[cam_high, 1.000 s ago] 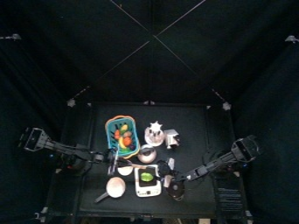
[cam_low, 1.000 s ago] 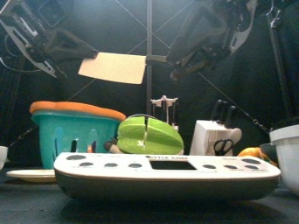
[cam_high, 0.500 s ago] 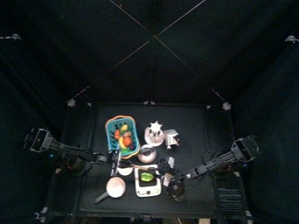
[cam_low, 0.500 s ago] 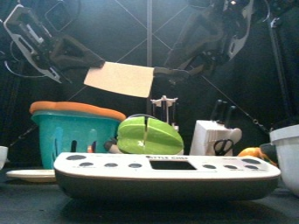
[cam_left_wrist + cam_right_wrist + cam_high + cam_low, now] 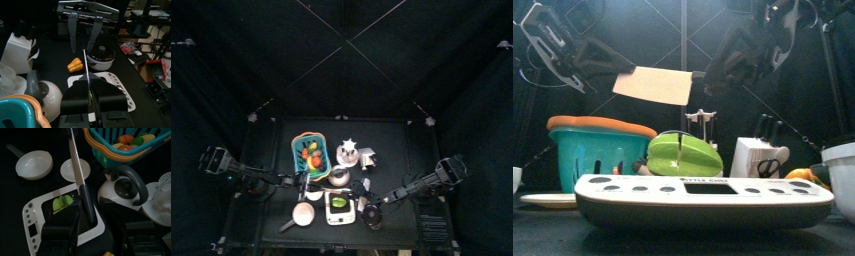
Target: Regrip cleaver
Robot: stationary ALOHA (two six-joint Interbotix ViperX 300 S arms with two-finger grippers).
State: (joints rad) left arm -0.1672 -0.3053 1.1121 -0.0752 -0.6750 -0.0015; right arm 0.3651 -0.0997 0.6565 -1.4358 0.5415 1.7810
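The cleaver (image 5: 657, 85) hangs in the air above the table's things, its broad pale blade facing the front camera. My left gripper (image 5: 617, 72) comes in from the left and is shut on it; in the left wrist view the blade (image 5: 86, 75) runs edge-on out of my left gripper (image 5: 89, 89). My right gripper (image 5: 711, 75) is at the cleaver's other end. Seen from the left wrist, the right gripper (image 5: 84, 42) has its jaws spread apart either side of the blade's line. In the right wrist view the blade (image 5: 77, 163) runs edge-on out from my right gripper (image 5: 85, 215).
Below the cleaver stand a teal basket with an orange rim (image 5: 596, 150), a green fruit (image 5: 684, 155), a white toy cooktop (image 5: 700, 198), a white knife block (image 5: 756, 157) and a white pot (image 5: 840, 175). A kettle (image 5: 123, 188) and a small white plate and a white frying pan lie underneath.
The cleaver sank a little and shifted slightly right. The right gripper is closing on the handle end; the left gripper still carries it.
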